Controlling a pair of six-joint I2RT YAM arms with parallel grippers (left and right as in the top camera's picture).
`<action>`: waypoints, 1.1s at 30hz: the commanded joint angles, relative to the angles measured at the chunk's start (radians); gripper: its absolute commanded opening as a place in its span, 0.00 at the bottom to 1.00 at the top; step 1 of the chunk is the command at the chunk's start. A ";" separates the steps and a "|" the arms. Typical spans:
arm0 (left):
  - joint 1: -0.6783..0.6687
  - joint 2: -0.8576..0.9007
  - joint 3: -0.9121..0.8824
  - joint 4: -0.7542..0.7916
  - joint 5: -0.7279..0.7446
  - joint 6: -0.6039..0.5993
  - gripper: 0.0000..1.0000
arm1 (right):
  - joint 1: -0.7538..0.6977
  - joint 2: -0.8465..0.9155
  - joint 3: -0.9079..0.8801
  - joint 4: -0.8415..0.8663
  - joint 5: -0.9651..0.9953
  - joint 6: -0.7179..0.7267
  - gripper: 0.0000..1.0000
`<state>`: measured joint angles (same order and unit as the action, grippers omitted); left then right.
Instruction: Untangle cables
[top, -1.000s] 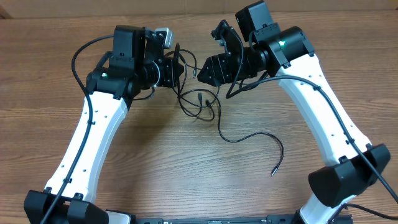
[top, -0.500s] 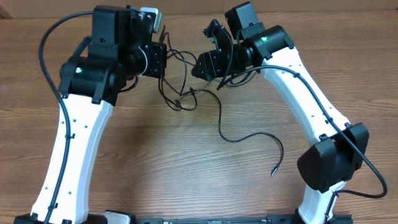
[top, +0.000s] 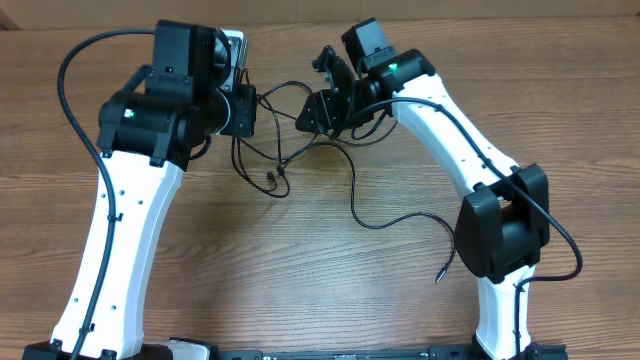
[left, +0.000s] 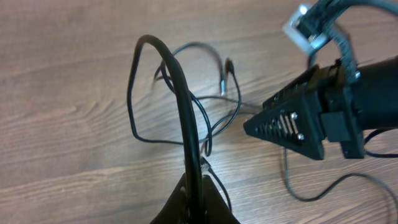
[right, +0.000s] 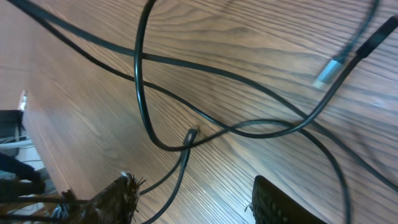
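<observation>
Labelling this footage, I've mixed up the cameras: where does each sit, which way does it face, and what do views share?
Overhead: above the table, facing down; both arms, the cables.
Left wrist: on the left arm, facing down along the left gripper, which pinches one strand.
Right wrist: low over the wood; right gripper fingers apart.
Shared: overhead and left wrist both show the right gripper.

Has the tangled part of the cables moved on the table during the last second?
Yes. The tangle shifted left, away from the loose plug tip, which kept its place.
</observation>
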<state>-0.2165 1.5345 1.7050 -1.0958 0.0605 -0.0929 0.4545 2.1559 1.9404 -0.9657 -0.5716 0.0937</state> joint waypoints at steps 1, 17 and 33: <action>-0.006 -0.001 -0.051 0.003 -0.052 0.026 0.04 | 0.026 0.011 0.003 0.019 -0.053 0.014 0.58; -0.006 -0.002 -0.114 0.026 -0.087 0.026 0.04 | 0.145 0.093 -0.009 0.111 -0.055 0.014 0.58; -0.006 -0.002 -0.113 0.049 -0.086 0.018 0.04 | 0.164 0.145 -0.010 0.199 0.209 0.158 0.16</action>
<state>-0.2165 1.5364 1.5955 -1.0485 -0.0128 -0.0933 0.6170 2.2772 1.9350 -0.7677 -0.5285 0.1558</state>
